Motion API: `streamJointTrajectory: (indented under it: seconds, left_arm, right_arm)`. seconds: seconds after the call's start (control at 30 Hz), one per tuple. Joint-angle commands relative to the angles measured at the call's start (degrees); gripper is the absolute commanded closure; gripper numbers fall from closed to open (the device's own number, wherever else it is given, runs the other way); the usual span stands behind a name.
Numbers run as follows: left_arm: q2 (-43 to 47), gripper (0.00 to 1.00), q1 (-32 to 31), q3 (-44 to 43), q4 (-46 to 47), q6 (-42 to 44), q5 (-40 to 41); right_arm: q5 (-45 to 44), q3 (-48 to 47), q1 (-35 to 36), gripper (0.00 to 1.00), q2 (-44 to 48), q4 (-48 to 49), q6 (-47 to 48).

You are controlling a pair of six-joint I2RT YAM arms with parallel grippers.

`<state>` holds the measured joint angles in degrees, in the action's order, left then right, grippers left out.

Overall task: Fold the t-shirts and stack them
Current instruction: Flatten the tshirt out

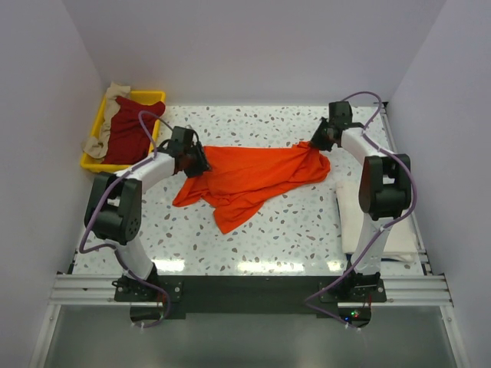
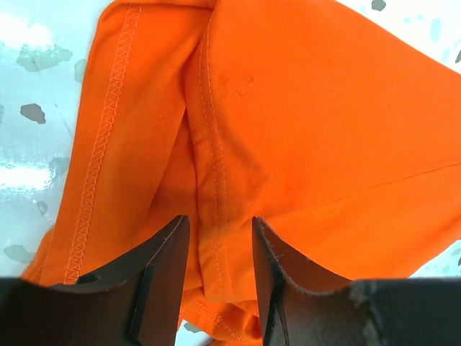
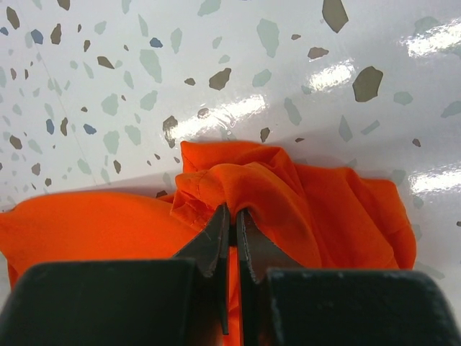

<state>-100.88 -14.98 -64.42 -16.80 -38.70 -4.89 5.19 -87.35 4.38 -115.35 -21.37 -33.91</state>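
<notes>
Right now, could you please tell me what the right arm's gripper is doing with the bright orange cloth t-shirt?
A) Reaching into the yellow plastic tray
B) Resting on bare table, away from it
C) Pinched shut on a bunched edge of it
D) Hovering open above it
C: in the right wrist view the right gripper has its fingers closed together, with a bunch of the bright orange cloth t-shirt gathered between the tips.

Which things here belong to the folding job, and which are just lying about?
Job: orange t-shirt, pinched by the right end effector; left end effector, open over it; dark red t-shirt and beige t-shirt, in the tray.
Lying about: yellow tray; speckled table.
</notes>
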Motion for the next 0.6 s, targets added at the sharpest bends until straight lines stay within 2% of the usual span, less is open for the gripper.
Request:
streamJointTrajectory:
  seconds: [0.0,0.57]
  left_arm:
    - [-0.5,0.55,-0.3,0.0,2.1,-1.2,1.5]
    - [-2.8,0.57,-2.2,0.3,5.0,-2.3,-1.0]
  right_arm:
    - [1.1,-0.2,-0.5,1.00,1.0,2.4,-0.7]
    - [2.3,0.3,-1.3,1.00,0.8,2.9,-1.2]
